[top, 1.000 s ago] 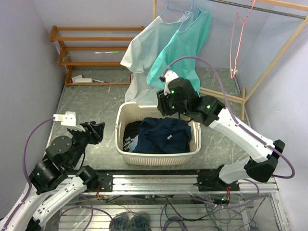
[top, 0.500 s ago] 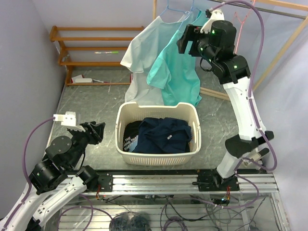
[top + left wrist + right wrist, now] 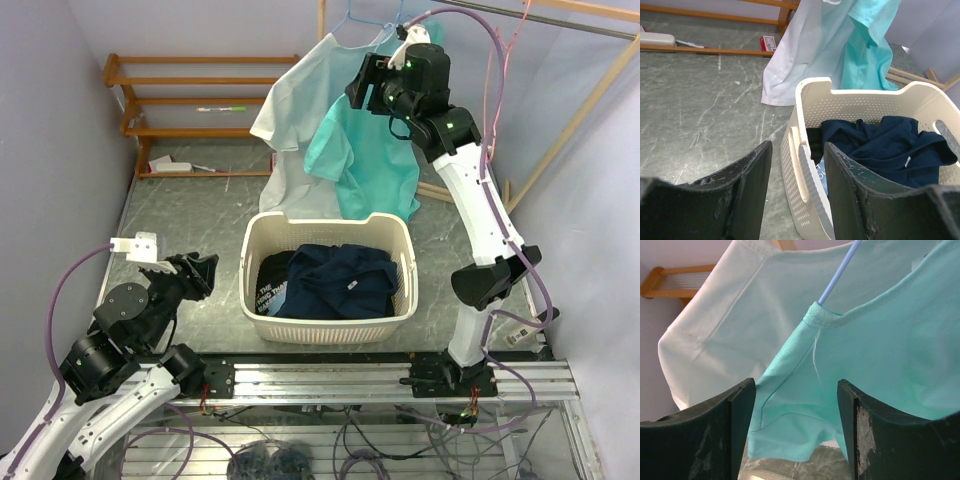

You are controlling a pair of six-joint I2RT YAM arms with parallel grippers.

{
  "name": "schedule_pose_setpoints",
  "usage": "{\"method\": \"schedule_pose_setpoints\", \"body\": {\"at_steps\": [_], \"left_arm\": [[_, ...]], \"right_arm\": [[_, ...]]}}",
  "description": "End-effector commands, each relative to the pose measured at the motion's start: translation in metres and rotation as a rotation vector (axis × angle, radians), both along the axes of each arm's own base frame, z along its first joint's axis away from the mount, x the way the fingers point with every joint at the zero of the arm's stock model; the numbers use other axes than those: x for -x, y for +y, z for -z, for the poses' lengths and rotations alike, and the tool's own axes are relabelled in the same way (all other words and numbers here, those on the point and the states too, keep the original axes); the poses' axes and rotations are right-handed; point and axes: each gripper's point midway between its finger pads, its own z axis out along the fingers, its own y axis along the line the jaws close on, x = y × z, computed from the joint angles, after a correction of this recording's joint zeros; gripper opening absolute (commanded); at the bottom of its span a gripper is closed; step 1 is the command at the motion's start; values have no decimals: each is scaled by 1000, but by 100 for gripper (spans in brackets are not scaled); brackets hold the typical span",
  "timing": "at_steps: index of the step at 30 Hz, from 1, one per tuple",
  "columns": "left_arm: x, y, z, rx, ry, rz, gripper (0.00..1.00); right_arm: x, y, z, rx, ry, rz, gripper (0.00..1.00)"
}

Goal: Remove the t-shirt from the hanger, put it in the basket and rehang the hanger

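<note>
A teal t-shirt (image 3: 375, 150) hangs on a light blue hanger (image 3: 352, 18) from the rail at the back, partly over a white t-shirt (image 3: 295, 110) beside it. My right gripper (image 3: 362, 85) is raised high, open, right in front of the teal shirt's shoulder. In the right wrist view the teal shirt (image 3: 880, 365) and the hanger's blue wire (image 3: 837, 277) sit between the open fingers (image 3: 740, 420), with nothing held. My left gripper (image 3: 195, 270) is open and empty, low at the near left, facing the basket.
A cream laundry basket (image 3: 262, 245) holds dark navy clothes (image 3: 335, 280) in the middle of the floor. A pink hanger (image 3: 490, 90) hangs at the right on the wooden rack (image 3: 580, 110). A wooden shelf (image 3: 190, 100) stands at the back left.
My right arm rose from the basket rim up to the hanging shirts, then shifted a little left to the teal shirt's shoulder. The left arm has not moved.
</note>
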Motion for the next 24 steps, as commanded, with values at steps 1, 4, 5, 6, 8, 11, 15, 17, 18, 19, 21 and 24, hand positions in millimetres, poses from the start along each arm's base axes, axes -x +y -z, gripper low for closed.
{"method": "schedule_pose_setpoints", "body": {"at_steps": [1, 4, 5, 6, 8, 11, 15, 17, 18, 19, 21, 24], "left_arm": [[3, -1, -6, 11, -20, 17, 57], [3, 0, -6, 12, -20, 14, 57], [3, 0, -6, 12, -20, 14, 57], [3, -1, -6, 13, -20, 14, 57], [2, -1, -5, 10, -17, 15, 57], [2, -1, -5, 9, -16, 14, 57], [3, 0, -6, 12, -17, 11, 57], [3, 1, -6, 12, -18, 7, 57], [3, 1, -6, 13, -18, 6, 57], [3, 1, -6, 13, -18, 6, 57], [3, 1, -5, 12, -17, 8, 57], [2, 0, -5, 11, -16, 10, 57]], "right_arm": [[-12, 0, -10, -42, -43, 36, 64], [-18, -2, -8, -42, -46, 65, 60], [-18, -1, -10, -48, -55, 69, 60], [-18, -2, -10, -55, -59, 74, 60], [-16, -2, -16, -72, -77, 78, 60], [-15, 0, -22, -87, -95, 94, 61], [-19, 7, -22, -87, -104, 106, 68], [-19, 8, -22, -92, -107, 104, 69], [-14, 18, -24, -103, -116, 83, 69], [-10, 22, -23, -109, -117, 76, 69], [-6, 24, -23, -120, -124, 74, 70], [-4, 30, -16, -95, -119, 96, 70]]}}
